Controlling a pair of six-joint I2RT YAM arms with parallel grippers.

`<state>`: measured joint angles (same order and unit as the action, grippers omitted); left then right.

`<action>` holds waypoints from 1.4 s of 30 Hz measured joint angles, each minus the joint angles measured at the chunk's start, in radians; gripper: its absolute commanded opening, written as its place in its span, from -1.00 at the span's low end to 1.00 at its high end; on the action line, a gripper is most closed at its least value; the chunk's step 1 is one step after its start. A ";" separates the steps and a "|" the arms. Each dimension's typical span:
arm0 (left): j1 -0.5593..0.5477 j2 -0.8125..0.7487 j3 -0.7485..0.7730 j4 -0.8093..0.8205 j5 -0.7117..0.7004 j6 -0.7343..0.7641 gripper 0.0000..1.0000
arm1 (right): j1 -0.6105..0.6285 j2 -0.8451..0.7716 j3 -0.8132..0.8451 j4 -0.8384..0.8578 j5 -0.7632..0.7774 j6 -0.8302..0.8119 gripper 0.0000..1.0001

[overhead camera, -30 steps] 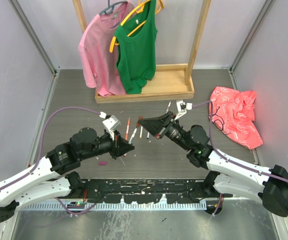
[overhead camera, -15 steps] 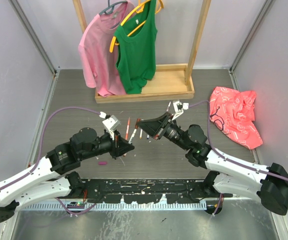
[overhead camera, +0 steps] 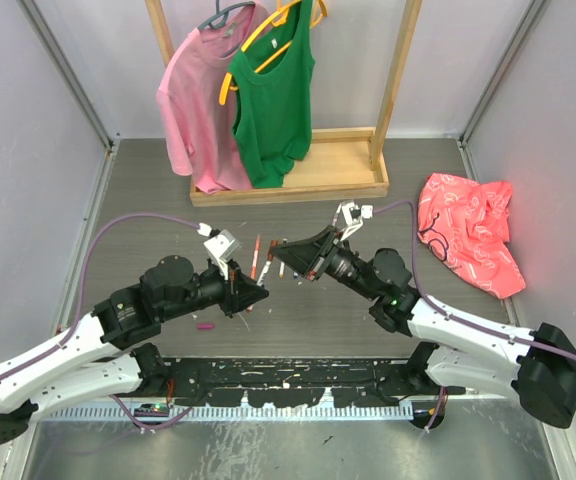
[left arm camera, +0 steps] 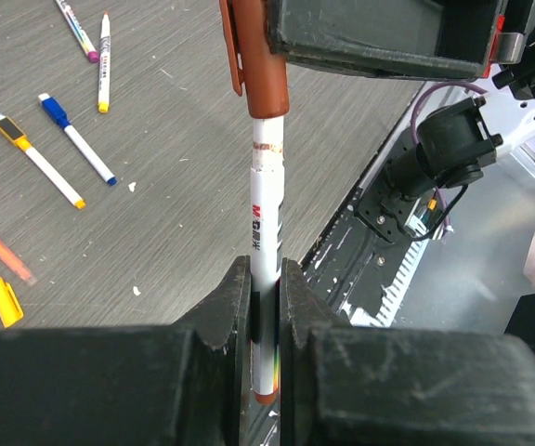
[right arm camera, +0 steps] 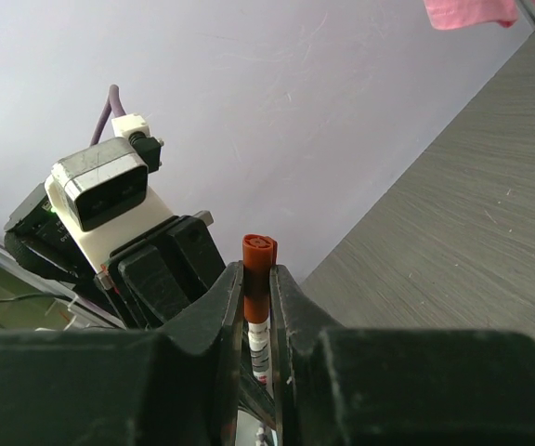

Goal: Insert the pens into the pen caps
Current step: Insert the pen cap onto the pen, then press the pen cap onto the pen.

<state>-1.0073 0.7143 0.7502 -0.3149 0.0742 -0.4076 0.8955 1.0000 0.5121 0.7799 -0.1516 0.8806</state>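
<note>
The left gripper [left arm camera: 266,271] is closed tight on a white pen [left arm camera: 266,200], barrel between its jaws; the right gripper [right arm camera: 258,274] pinches a brown cap [right arm camera: 258,251]. The cap meets the pen's far end.

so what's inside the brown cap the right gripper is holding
The top end of the white-barrelled pen, pinched lower down by the left gripper, runs into the brown plastic cap in the right gripper. The cap covers its tip, so how deep it sits cannot be seen.
</note>
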 measured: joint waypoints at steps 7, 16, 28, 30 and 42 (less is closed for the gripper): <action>0.000 -0.009 0.000 0.007 -0.026 -0.021 -1.00 | 0.021 0.018 0.000 0.026 0.017 0.007 -0.81; 0.000 -0.010 0.002 0.003 -0.053 -0.048 -1.00 | 0.061 0.050 0.002 0.045 0.055 -0.041 -0.56; 0.000 -0.031 0.007 0.024 -0.063 -0.047 -1.00 | 0.092 -0.087 0.031 -0.190 0.131 -0.149 -0.08; 0.000 -0.034 0.007 0.027 -0.061 -0.044 -1.00 | 0.092 -0.116 0.055 -0.245 0.160 -0.171 -0.07; 0.000 -0.005 0.007 0.028 0.021 -0.022 -1.00 | 0.092 -0.129 0.158 -0.394 0.225 -0.209 -0.01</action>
<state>-1.0077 0.7097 0.7570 -0.2871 0.0952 -0.4294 0.9871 0.8715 0.6697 0.3859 0.0734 0.6712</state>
